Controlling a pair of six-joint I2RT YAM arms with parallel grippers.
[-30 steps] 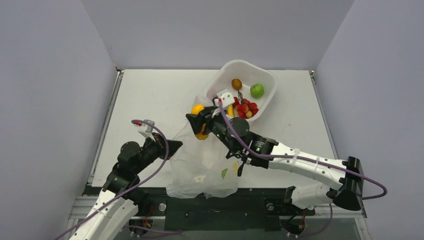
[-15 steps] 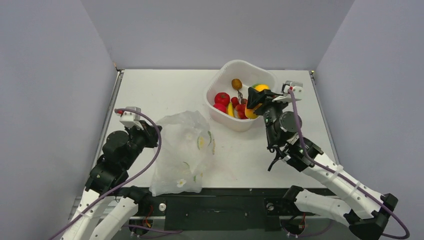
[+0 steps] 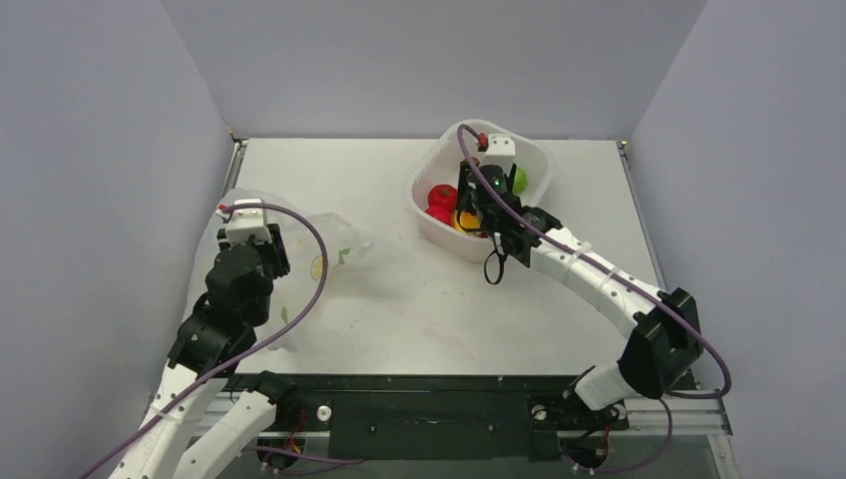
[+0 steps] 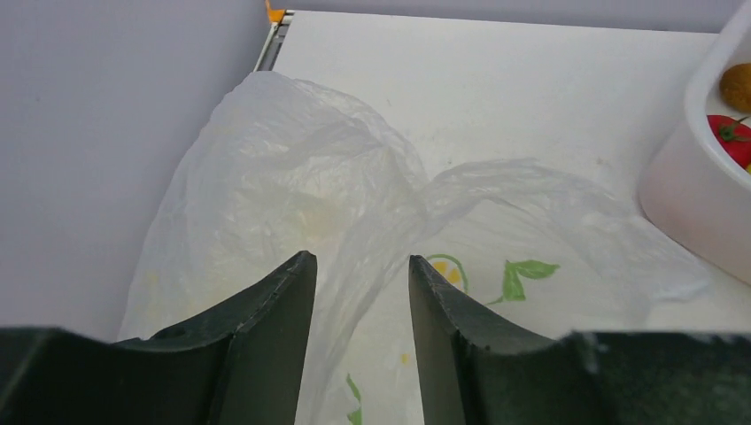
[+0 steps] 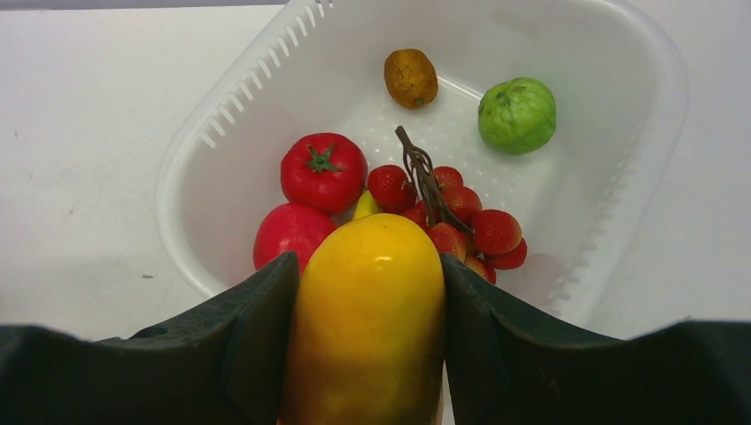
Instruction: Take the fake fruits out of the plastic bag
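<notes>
The plastic bag (image 3: 334,239), thin and whitish with lemon and leaf print, lies crumpled at the table's left side. It also shows in the left wrist view (image 4: 292,168). My left gripper (image 3: 271,251) (image 4: 359,258) has its jaws narrowly apart with nothing between them. My right gripper (image 3: 477,205) (image 5: 367,266) is shut on the orange-yellow mango (image 5: 372,319) and holds it just above the near rim of the white tub (image 5: 655,71). A red round fruit (image 5: 290,235), a tomato-like one (image 5: 323,173) and the red grape bunch (image 5: 460,217) lie in the tub.
The white tub (image 3: 529,150) stands at the back centre-right, with a green fruit (image 5: 517,113) and a small brown oval fruit (image 5: 410,77) in it. Its corner shows in the left wrist view (image 4: 691,195). Grey walls close in the left, right and back sides.
My right gripper carried the mango from the bag at the centre to over the tub. My left gripper drew back to the left, and the bag slid left with it.
</notes>
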